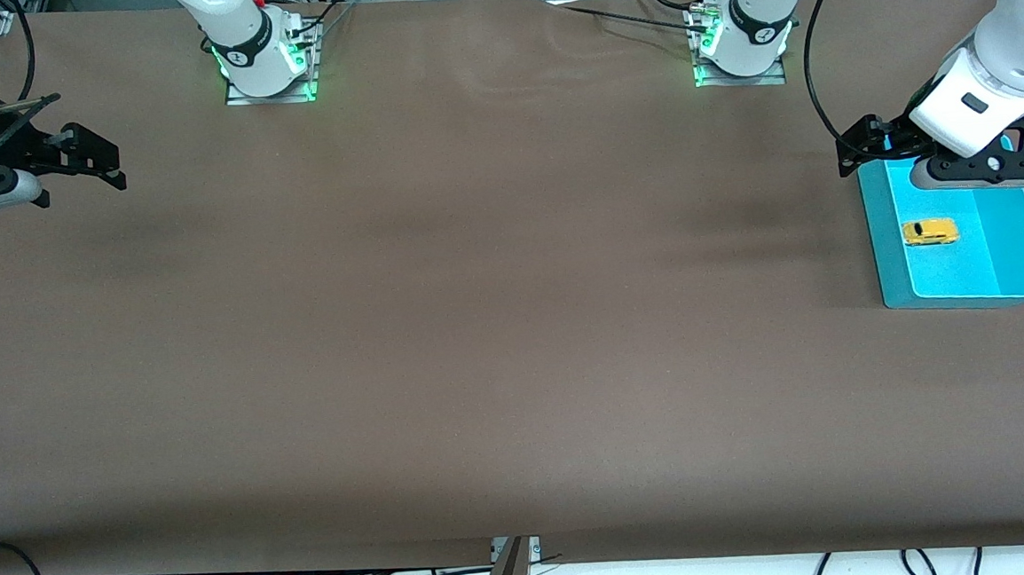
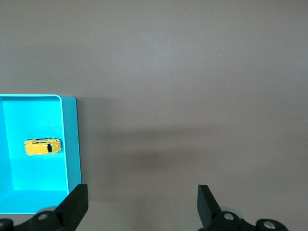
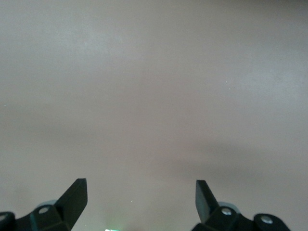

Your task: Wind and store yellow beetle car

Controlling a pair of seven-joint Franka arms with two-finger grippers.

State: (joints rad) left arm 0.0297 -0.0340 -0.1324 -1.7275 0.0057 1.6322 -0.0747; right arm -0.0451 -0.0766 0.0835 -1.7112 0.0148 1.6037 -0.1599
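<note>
You can see the yellow beetle car lying in the turquoise tray at the left arm's end of the brown surface. Your left claw hangs over the tray's edge, jaws wide apart and empty. Your right claw waits over the right arm's end of the surface, equally spread and holding nothing.

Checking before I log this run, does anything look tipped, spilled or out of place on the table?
Nothing stands out. The yellow beetle car sits on its wheels inside the blue tray. The left gripper hangs open by the tray; the right gripper waits open over bare table.
</note>
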